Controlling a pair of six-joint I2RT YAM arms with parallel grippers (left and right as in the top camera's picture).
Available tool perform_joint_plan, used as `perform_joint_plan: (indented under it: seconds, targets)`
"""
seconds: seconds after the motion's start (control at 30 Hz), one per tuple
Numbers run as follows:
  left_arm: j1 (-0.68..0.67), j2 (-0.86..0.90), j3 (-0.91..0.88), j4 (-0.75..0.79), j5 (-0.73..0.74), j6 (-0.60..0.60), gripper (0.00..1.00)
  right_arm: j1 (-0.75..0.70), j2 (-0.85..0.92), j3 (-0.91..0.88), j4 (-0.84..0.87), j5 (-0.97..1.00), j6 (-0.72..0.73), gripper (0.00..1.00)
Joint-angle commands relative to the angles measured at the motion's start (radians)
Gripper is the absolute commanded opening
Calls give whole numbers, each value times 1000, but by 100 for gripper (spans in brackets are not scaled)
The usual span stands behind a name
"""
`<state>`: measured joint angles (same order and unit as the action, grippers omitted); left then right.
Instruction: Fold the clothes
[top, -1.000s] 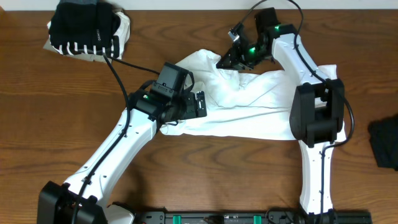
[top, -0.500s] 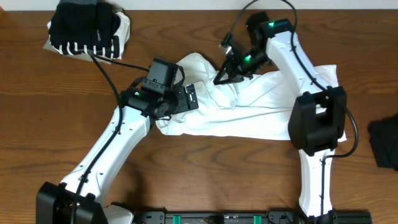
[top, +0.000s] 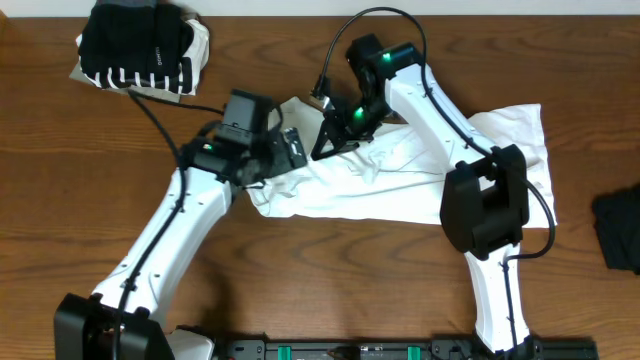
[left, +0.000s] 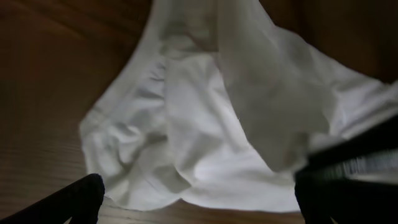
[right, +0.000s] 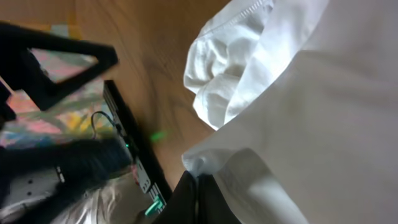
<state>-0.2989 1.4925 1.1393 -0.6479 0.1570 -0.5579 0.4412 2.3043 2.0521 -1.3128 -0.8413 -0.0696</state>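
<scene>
I am pinching a fold of the white T-shirt (top: 385, 195) in my right gripper (top: 323, 150), left gripper (top: 293, 152) spread; laying it flat appears next.

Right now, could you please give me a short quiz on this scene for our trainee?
1. True or false: the left arm's fingers are shut on the white T-shirt.
2. Where does the striped pile lie? A: at the far left corner of the table. B: on the T-shirt. C: at the near edge.
3. What do the right arm's fingers pinch?
Key: 1 false, they stand open over it. 2 A. 3 a fold of the white T-shirt.
</scene>
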Motion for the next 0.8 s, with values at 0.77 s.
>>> perform_joint_plan:
  seconds: [0.77]
  targets:
    - [60, -10, -16, -58, 9, -13, 100, -44, -71, 13, -35, 211, 103, 24]
